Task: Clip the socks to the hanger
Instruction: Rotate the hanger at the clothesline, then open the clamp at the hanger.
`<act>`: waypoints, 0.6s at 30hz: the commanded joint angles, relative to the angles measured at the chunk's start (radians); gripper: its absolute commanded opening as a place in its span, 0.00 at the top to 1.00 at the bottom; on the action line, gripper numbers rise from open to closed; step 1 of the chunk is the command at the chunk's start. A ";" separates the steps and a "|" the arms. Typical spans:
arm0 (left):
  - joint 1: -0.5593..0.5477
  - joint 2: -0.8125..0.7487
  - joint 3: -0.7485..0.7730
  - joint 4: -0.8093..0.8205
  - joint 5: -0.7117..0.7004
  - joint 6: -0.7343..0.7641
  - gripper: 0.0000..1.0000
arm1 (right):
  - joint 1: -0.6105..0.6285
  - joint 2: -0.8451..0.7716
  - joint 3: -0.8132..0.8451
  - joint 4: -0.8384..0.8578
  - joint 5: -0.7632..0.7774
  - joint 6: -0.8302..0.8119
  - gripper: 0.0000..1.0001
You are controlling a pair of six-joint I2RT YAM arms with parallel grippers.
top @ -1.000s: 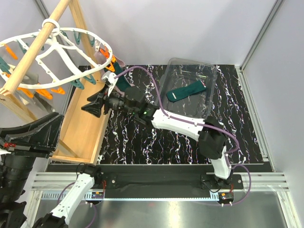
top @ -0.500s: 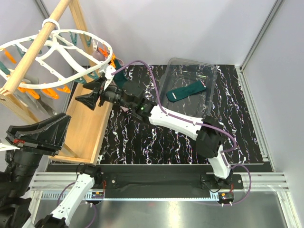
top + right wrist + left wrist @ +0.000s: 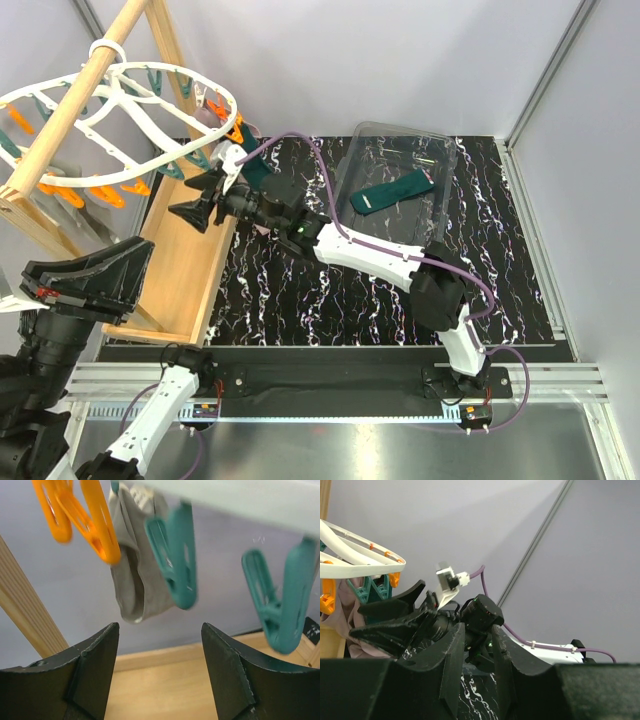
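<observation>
- Your right jaws (image 3: 160,672) are spread wide with nothing between them. They're aimed at the pegs under the hanger (image 3: 250,495) rim.
- A teal peg (image 3: 175,555) dangles dead ahead, with an orange peg (image 3: 85,515) up to the left of it.
- A grey cloth (image 3: 132,575) hangs just behind that teal peg.
- From above, those jaws sit over the wooden tray (image 3: 180,275), just below the near edge of the hanger.
- Your left jaws (image 3: 477,672) are only a narrow gap apart and hold nothing. They're held high at the left, off the counter (image 3: 330,310), looking across at the right arm.
- One sock (image 3: 392,191) lies flat in the clear bin (image 3: 445,160) at the back of the counter, well apart from both jaws.
- The second sock (image 3: 256,168) shows as a dark teal bit just behind your right wrist, under the hanger's rim. Can't tell if a peg has it.
</observation>
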 commanded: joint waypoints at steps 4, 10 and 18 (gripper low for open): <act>-0.003 -0.006 -0.027 0.064 0.043 -0.003 0.68 | -0.014 -0.041 -0.042 0.052 -0.056 -0.100 0.25; -0.002 -0.006 -0.033 0.067 0.037 0.001 0.68 | -0.025 -0.037 -0.012 0.050 -0.105 -0.138 0.24; -0.002 -0.006 -0.044 0.069 0.034 -0.003 0.68 | -0.027 -0.031 0.036 0.041 -0.147 -0.149 0.23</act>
